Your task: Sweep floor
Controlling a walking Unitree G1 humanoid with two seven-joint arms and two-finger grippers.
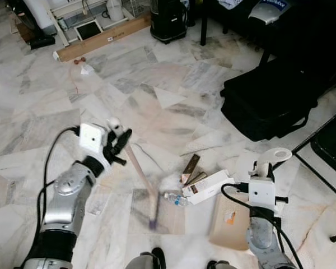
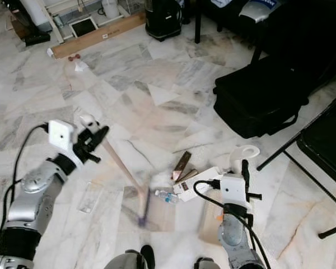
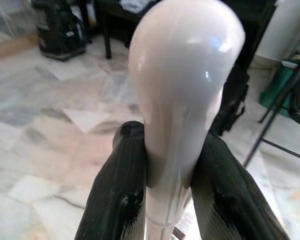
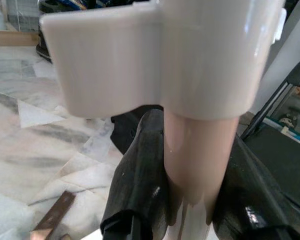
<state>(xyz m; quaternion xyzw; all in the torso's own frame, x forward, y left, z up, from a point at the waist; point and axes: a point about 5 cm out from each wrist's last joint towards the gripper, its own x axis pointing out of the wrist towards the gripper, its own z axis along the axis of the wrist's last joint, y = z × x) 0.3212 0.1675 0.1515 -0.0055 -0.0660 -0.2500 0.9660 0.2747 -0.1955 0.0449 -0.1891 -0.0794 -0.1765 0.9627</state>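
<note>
My left gripper (image 1: 119, 141) is shut on a broom's pale handle just under its white rounded knob (image 3: 182, 65). The broom handle (image 1: 140, 174) slants down to blurred purple bristles (image 1: 153, 221) on the marble floor. On the right, my right gripper (image 1: 263, 169) is shut on the upright cream handle (image 4: 195, 165) of a tan dustpan (image 1: 231, 219) that rests on the floor. Between broom and dustpan lies litter: a small plastic bottle (image 1: 175, 199), a white box (image 1: 208, 186) and two brown wrappers (image 1: 190, 169).
A black bag (image 1: 269, 101) lies on the floor at the right, with a black chair (image 1: 331, 140) beyond it. A long cardboard box (image 1: 103, 36) and a black bin (image 1: 168, 19) stand at the back. A small wrapper (image 1: 85, 69) lies far left.
</note>
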